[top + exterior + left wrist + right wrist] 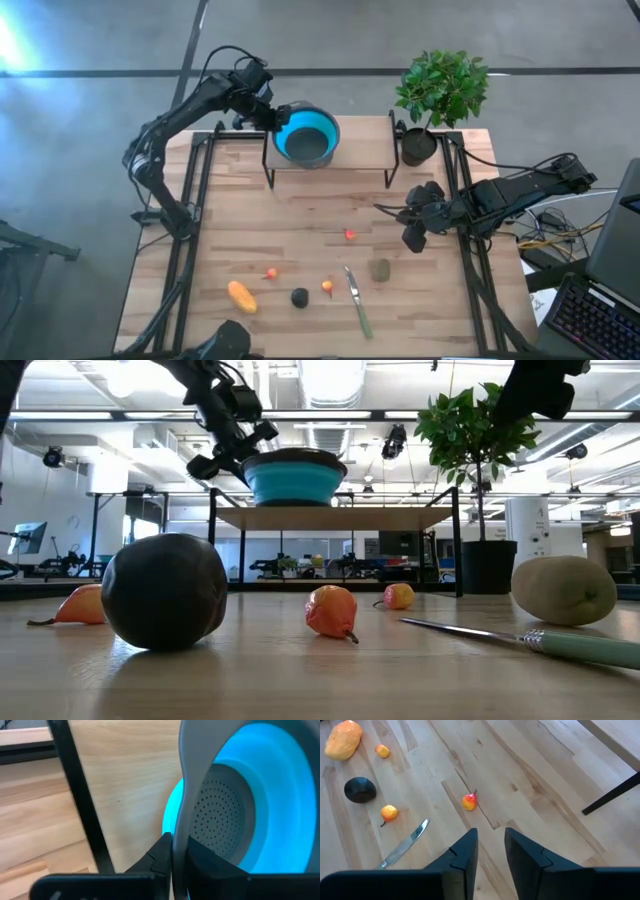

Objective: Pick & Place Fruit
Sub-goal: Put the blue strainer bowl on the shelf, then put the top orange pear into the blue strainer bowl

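Several small fruits lie on the wooden table's near half: an elongated orange-yellow one [241,296], a black round one [300,297], an olive-brown oval [380,269], a tiny orange one [327,286], a tiny red one [350,234] and another tiny one [271,272]. The blue bowl [306,134] with a grey perforated bottom stands on a raised shelf [360,155] at the far edge. My left gripper [268,117] is shut on the bowl's rim. My right gripper [412,238] hovers open above the table's right side, right of the red fruit [468,801], touching nothing. My left gripper [179,857] pinches the bowl's rim [180,827] on its left side, one finger [210,865] inside and one finger [160,857] outside. It comes from the table's left. In the low view the bowl [295,475] sits about level on the shelf.
A green-handled knife [358,300] lies among the fruit near the front edge. A potted plant [438,95] stands at the shelf's right end. The shelf's black legs [270,170] stand on the table. Bare wood lies between shelf and fruit.
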Action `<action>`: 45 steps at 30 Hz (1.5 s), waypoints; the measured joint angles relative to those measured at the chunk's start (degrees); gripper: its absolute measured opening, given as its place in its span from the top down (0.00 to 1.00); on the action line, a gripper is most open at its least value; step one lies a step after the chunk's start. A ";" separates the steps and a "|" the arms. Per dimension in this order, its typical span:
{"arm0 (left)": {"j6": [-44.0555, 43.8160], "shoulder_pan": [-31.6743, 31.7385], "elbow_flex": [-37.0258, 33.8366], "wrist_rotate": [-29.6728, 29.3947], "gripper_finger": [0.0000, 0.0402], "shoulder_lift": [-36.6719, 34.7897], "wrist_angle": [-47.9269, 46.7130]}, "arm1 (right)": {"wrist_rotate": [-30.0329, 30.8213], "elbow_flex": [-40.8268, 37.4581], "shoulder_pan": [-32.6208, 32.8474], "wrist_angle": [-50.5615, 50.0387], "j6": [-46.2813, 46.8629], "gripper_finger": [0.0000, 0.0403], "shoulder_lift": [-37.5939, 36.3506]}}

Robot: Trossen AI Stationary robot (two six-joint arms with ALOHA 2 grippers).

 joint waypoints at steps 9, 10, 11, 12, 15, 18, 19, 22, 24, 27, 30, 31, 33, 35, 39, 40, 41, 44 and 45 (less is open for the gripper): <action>0.63 0.00 -0.03 -0.17 0.77 -0.80 0.37 | 0.02 0.00 0.00 0.02 -0.09 0.70 0.00; 1.06 0.00 -0.03 -0.18 0.75 -0.82 0.41 | 0.02 0.00 -0.02 0.02 -0.09 0.70 0.00; 1.25 0.00 -0.03 -0.19 0.74 -0.87 0.47 | 0.01 0.00 0.00 0.00 -0.09 0.69 0.00; 1.27 0.00 -0.03 -0.19 0.72 -0.95 0.54 | 0.01 0.00 0.00 0.02 -0.09 0.68 0.00; 1.30 0.15 -0.03 -0.21 0.66 -1.35 0.56 | 0.02 0.00 0.00 0.02 0.06 0.67 0.00; 1.36 0.49 0.10 -0.22 0.61 -1.97 0.51 | 0.00 0.00 -0.01 0.02 0.08 0.65 0.00; 1.39 0.63 0.31 -0.25 0.60 -2.19 0.55 | 0.00 0.00 0.00 0.00 0.08 0.65 0.00; 1.43 0.80 1.47 -0.41 0.57 -2.65 0.54 | 0.00 0.00 -0.02 0.02 0.08 0.64 0.00; 2.34 0.87 2.54 -0.45 0.56 -2.75 0.51 | 0.00 0.00 0.00 0.04 0.08 0.63 0.00; 3.62 0.83 4.02 -0.35 0.56 -2.75 0.52 | 0.00 0.00 0.00 0.15 0.09 0.63 0.00; 4.28 0.83 5.38 -0.15 0.57 -2.75 0.02 | -0.02 0.00 0.00 0.17 0.08 0.63 0.00; 4.32 0.83 5.87 -0.14 0.57 -2.75 -0.56 | -0.02 0.00 0.00 0.19 0.08 0.64 -0.02; 4.77 0.83 6.83 -0.14 0.58 -2.75 -1.54 | -0.02 0.00 0.00 0.30 0.08 0.65 -0.02; 6.44 0.83 7.78 -0.14 0.58 -2.75 -2.85 | -0.02 0.00 0.00 0.42 0.08 0.67 -0.01; 9.46 0.19 8.80 -0.14 0.58 -3.06 -4.82 | -0.04 0.00 0.00 1.39 0.08 0.70 0.00; 10.34 -0.27 8.72 -0.17 0.58 -3.43 -4.99 | -0.04 0.00 0.00 1.74 0.06 0.71 0.00; 11.21 -0.90 8.59 -0.17 0.58 -3.84 -4.97 | -0.04 0.00 0.00 1.92 0.00 0.72 0.00; 13.90 -3.25 8.39 -0.16 0.58 -5.30 -5.15 | -0.04 0.00 -0.01 1.87 -0.09 0.75 -0.02; 14.67 -4.15 8.39 -0.34 0.58 -5.74 -5.14 | -0.04 0.00 0.00 1.89 -0.09 0.75 -0.02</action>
